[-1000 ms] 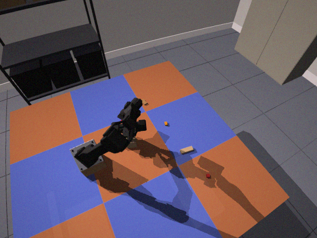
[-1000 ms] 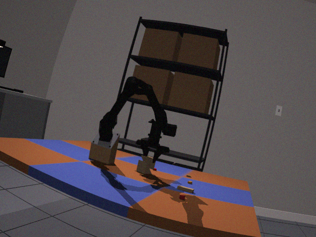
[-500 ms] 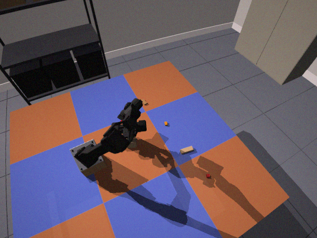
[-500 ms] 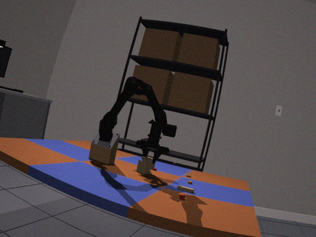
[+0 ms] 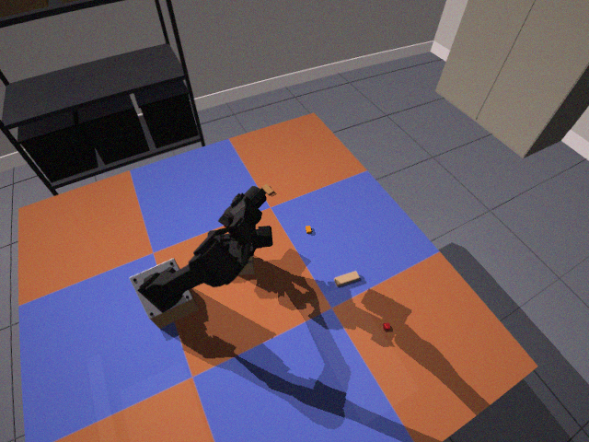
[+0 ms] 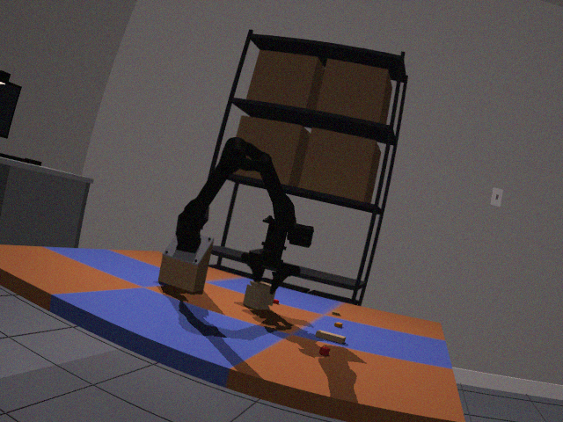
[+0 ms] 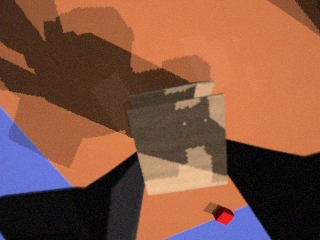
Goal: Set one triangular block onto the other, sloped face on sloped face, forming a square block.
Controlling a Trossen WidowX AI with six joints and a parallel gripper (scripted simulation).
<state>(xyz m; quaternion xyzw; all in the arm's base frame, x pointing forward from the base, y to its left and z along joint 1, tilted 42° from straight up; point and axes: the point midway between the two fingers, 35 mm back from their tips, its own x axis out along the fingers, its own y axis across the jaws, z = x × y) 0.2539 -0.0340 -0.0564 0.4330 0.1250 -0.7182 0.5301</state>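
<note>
My gripper (image 6: 266, 283) (image 7: 178, 147) is shut on a pale wooden triangular block (image 7: 175, 135) (image 6: 268, 296), one black finger on each side of it. The other triangular block (image 6: 252, 295) (image 5: 247, 268) stands on the table under and beside the held one. In the wrist view it shows only as a narrow strip past the held block's far edge, with a small step between their tops. In the exterior view the two together look nearly square, with a slight notch on top. The sloped faces are hidden, so full contact cannot be told. The arm hides much in the top view.
A red piece (image 7: 225, 217) (image 6: 275, 301) lies close by the blocks. Farther off lie a long tan block (image 5: 347, 278) (image 6: 330, 336), an orange piece (image 5: 308, 229) (image 6: 338, 324), another red piece (image 5: 386, 326) (image 6: 324, 351) and a tan piece (image 5: 269, 190) (image 6: 335, 314).
</note>
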